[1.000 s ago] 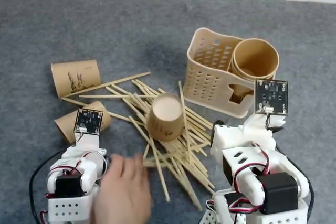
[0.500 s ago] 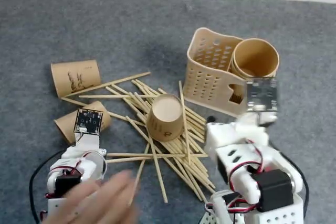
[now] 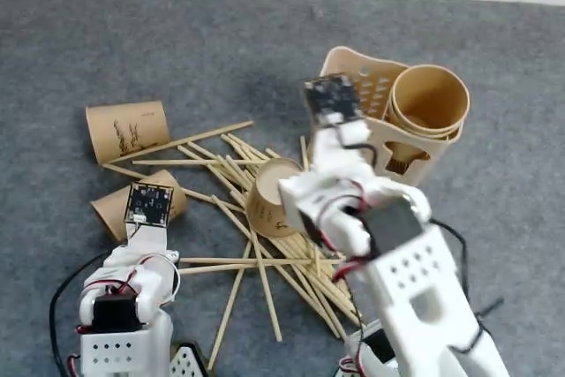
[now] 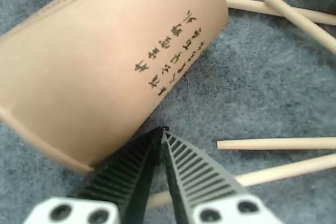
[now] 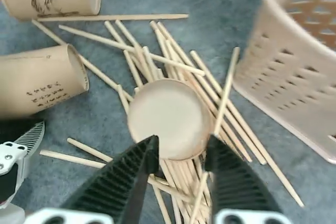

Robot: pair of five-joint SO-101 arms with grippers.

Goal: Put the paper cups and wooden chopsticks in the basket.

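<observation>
An upturned paper cup stands on a pile of wooden chopsticks. My right gripper hangs open just above it, both fingertips at the near edge of the cup's base. In the high view the right arm covers part of this cup. A second cup lies on its side, and my left gripper is shut with its tips beside the cup's wall, holding nothing. A third cup lies farther back left. The beige basket holds a stack of cups.
Grey carpet covers the table. Loose chopsticks spread between the two arm bases. The left arm stands at the front left, and its gripper shows near the lying cup. The basket sits right of the chopstick pile.
The right arm has swung left from beside the basket to over the upturned cup. A person's hand at the front has left the view, and several chopsticks near it shifted.
</observation>
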